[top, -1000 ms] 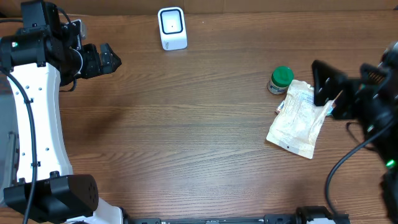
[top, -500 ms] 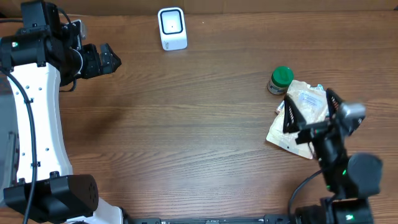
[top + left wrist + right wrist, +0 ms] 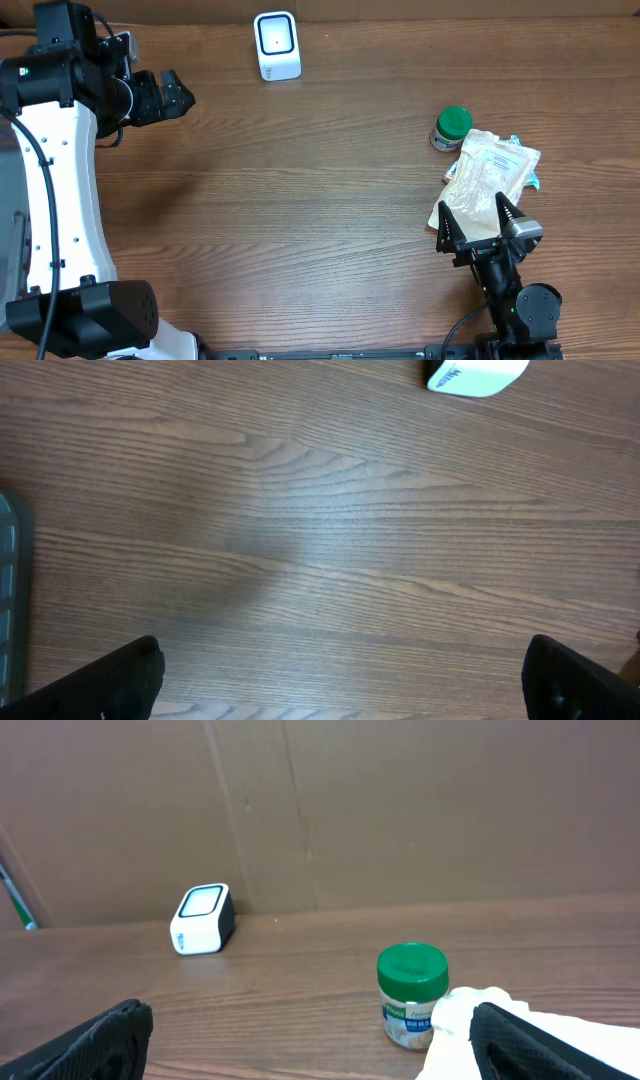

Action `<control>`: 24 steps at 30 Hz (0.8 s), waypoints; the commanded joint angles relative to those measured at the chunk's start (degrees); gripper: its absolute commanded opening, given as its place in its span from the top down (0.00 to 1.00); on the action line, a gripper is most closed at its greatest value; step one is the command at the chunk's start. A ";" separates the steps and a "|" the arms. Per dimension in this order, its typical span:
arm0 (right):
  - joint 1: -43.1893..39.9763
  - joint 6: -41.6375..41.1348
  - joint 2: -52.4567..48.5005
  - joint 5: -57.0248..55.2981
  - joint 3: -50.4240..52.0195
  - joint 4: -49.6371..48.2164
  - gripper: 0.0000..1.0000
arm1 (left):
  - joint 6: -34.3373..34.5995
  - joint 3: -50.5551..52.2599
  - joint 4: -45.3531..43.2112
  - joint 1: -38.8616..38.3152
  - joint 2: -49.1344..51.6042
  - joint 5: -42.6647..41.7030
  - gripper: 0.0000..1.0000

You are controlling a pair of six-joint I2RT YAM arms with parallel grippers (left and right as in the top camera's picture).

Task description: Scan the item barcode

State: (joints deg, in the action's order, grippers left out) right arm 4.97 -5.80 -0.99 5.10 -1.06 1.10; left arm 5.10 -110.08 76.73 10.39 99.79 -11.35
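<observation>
"Pouch (image 3: 490,180) first: where does it lie?"

"On the table (image 3: 300,220), well over on my right side. It is flat and crinkled, slanting from its near end up toward a jar (image 3: 451,128). Its far corner sits just beside that jar; whether the two touch, I cannot tell."

"And your right gripper (image 3: 475,220)?"

"Pictured over the pouch's near end, fingers spread wide, nothing pinched between them. From above, both fingers overlap the pouch's edge; whether they touch it, I cannot tell. My right wrist camera looks level across the wood. A white fold of the pouch (image 3: 590,1045) shows past the finger on the right of that view. The jar (image 3: 412,982), green lid on, stands upright just beside the fold."

"The scanner (image 3: 276,45)?"

"White, upright at the table's far edge, left of centre and well apart from the pouch. In the right wrist view the scanner (image 3: 203,918) sits before a brown cardboard wall (image 3: 400,800), with its dark-rimmed window tilted upward."

"Your left gripper (image 3: 183,92)?"

"Held at the far left of the table, fingers spread, holding nothing. Its camera looks down on wood grain between the two dark fingertips. A corner of the scanner (image 3: 475,374) cuts into the top edge of that view, and a strip of something grey shows at the left edge. The pouch does not appear in it."
</observation>
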 commanded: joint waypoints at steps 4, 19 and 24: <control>0.33 -0.35 0.87 -0.13 0.61 3.37 0.00 | -1.07 -0.15 -0.09 0.13 0.20 -0.09 0.01; 0.11 -0.31 0.83 -0.11 0.61 3.30 0.00 | -1.07 -0.15 -0.09 0.09 0.20 -0.09 0.00; 0.11 -0.33 0.83 -0.11 0.61 3.30 0.00 | -1.09 -0.15 -0.07 0.07 0.20 -0.07 0.00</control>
State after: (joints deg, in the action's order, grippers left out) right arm 4.97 -5.98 -0.73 5.10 -1.06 4.67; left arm 5.10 -110.08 76.73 10.39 99.79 -11.35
